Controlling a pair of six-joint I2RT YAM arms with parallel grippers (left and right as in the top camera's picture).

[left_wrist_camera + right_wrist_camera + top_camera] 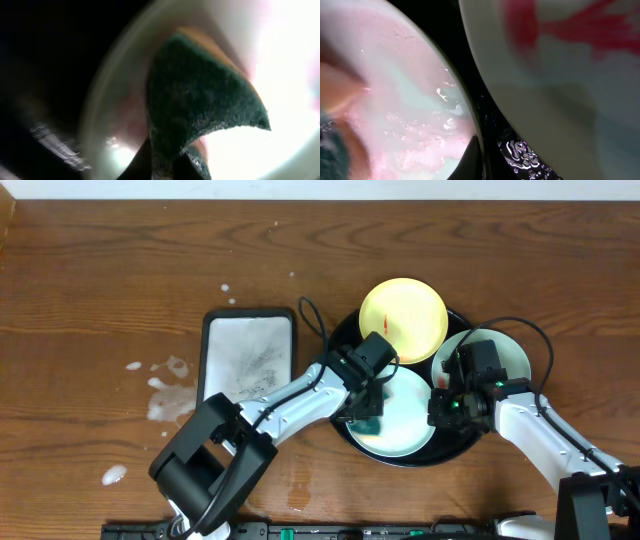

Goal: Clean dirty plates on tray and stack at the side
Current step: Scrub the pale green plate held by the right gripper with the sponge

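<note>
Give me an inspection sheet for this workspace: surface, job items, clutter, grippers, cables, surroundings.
Surface: brown wooden table, with white foam splashes on its left part.
Job's things: large round black tray holds a small round yellow plate with a red mark, a front pale mint-green plate under a pink soapy film, and a right pale mint-green plate smeared red.
Clutter: rectangular dark tray with soapy white inside.
Grippers: left gripper is shut on a green scouring sponge on the front plate. Right gripper is at that plate's rim, jaws unclear.
Cables: black cable loops on both arms.
Surroundings: nothing seen.
</note>
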